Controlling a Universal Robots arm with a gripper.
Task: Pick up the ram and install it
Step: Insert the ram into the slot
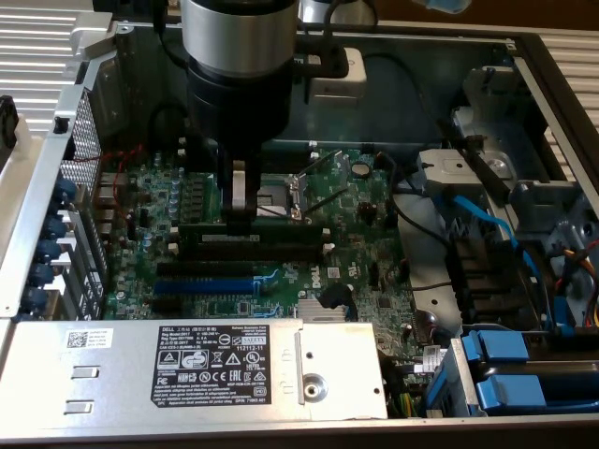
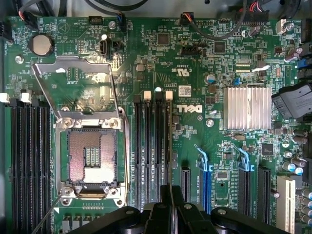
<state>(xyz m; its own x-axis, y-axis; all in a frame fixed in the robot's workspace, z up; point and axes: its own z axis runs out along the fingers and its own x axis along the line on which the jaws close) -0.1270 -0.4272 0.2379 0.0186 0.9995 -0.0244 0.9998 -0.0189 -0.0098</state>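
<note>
Open grey sheet-metal PC case (image 1: 37, 224) holds everything; clock dirs are read on the exterior view. Mid-case lies the green motherboard (image 1: 365, 243) (image 2: 195, 48). At 6 o'clock in the case sits a silver metal power-supply box (image 1: 112, 374) w/ a black-and-white label (image 1: 217, 360). At 4–5 o'clock are blue plastic drive caddies (image 1: 510, 360). At 3 o'clock a light blue flat cable (image 1: 482, 215) crosses the dark bay.

The black two-finger gripper (image 1: 241, 210) (image 2: 170, 207) hangs in from 12 o'clock. Its fingers are pressed onto the ram (image 1: 290, 227) (image 2: 169, 192), a long thin dark green circuit-board stick. It is pinched at abt mid-length, standing on its long edge and running 9-to-3.

The ram is just at 6 o'clock of the square silver-framed CPU socket (image 1: 276, 192) (image 2: 92, 156). The socket's metal plate is tilted up and its contact field is bare. The stick lies parallel to the long black memory slots w/ white end clips (image 1: 271, 251) (image 2: 148, 146), right over that group. Which slot it lines up with, and whether its lower edge is in one, can't tell. In the wrist view it shows edge-on, a thin line btwn the fingers.

At 7 o'clock of the ram is a long blue plastic slot (image 1: 201, 283). At 5 o'clock of it is a small silver finned heatsink (image 1: 323, 313) (image 2: 247, 108). A round silver coin cell (image 1: 359, 170) (image 2: 41, 45) sits at 2–3 o'clock of the socket.
</note>
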